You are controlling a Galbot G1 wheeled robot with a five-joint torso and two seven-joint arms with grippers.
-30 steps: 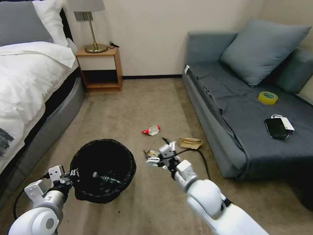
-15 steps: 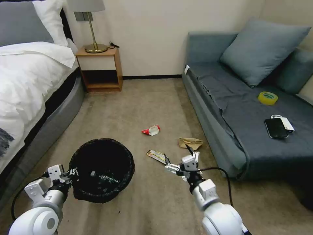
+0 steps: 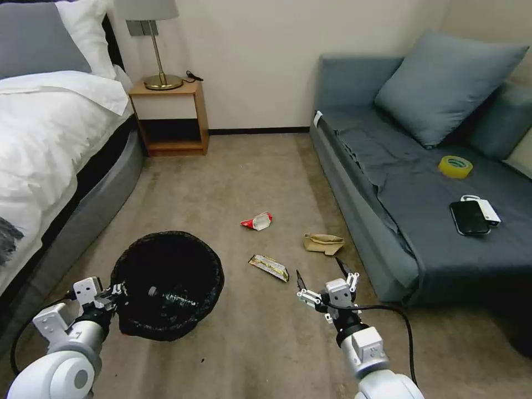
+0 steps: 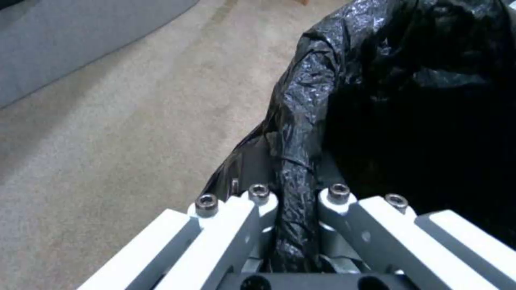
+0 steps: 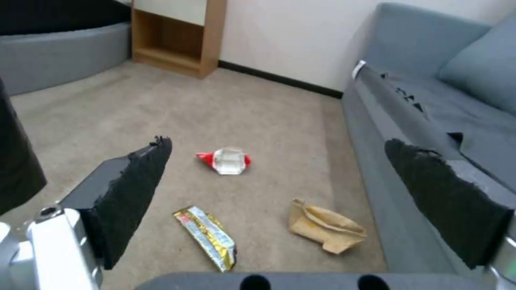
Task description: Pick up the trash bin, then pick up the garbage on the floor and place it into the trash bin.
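The round black trash bin (image 3: 166, 282) with its glossy liner (image 4: 301, 121) hangs at lower left, my left gripper (image 3: 113, 292) shut on its rim. A clear bottle (image 3: 172, 299) lies inside it. Garbage lies on the carpet: a yellow-gold wrapper (image 3: 269, 267) (image 5: 207, 235), a brown paper piece (image 3: 323, 243) (image 5: 325, 227) and a red-and-white packet (image 3: 256, 221) (image 5: 225, 160). My right gripper (image 3: 324, 279) hovers open with nothing in it, just right of the wrapper and on the near side of the brown paper.
A grey sofa (image 3: 388, 221) flanks the right side, with a yellow tape roll (image 3: 455, 165) and a black phone (image 3: 469, 216) on its seat. The bed (image 3: 50, 144) borders the left. A wooden nightstand (image 3: 172, 119) with a lamp stands by the far wall.
My right gripper has drawn back from the wrapper, moving right and toward me, still open. The bin and left gripper shifted slightly left.
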